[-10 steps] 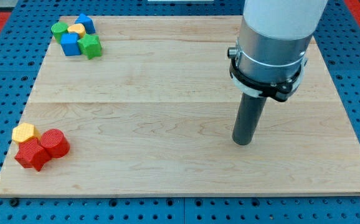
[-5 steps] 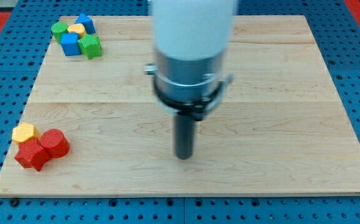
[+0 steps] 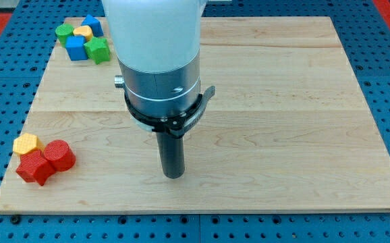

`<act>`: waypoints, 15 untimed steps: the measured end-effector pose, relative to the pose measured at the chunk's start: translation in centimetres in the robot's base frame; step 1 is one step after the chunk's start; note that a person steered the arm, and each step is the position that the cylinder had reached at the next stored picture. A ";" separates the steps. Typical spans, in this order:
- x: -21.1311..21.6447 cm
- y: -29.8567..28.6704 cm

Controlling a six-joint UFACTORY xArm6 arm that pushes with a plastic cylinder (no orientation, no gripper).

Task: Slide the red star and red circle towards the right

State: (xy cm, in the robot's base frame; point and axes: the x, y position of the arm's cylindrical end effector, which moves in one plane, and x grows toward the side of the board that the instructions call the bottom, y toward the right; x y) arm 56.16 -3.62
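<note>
Near the board's (image 3: 303,81) bottom middle, my tip (image 3: 173,175) stands upright, touching nothing, well right of one red star (image 3: 33,168), one red circle (image 3: 59,154), one yellow block (image 3: 26,143).

My arm's upper part is cut off by the view's top edge, its body hides a strip of board (image 3: 303,101) behind it, & in the far cluster the yellow block (image 3: 83,32) is too small & too covered to tell its shape.
</note>
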 end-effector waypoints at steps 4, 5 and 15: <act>2.1 -0.4; 5.7 -5.3; -1.5 -19.2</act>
State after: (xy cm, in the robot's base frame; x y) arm 54.68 -22.79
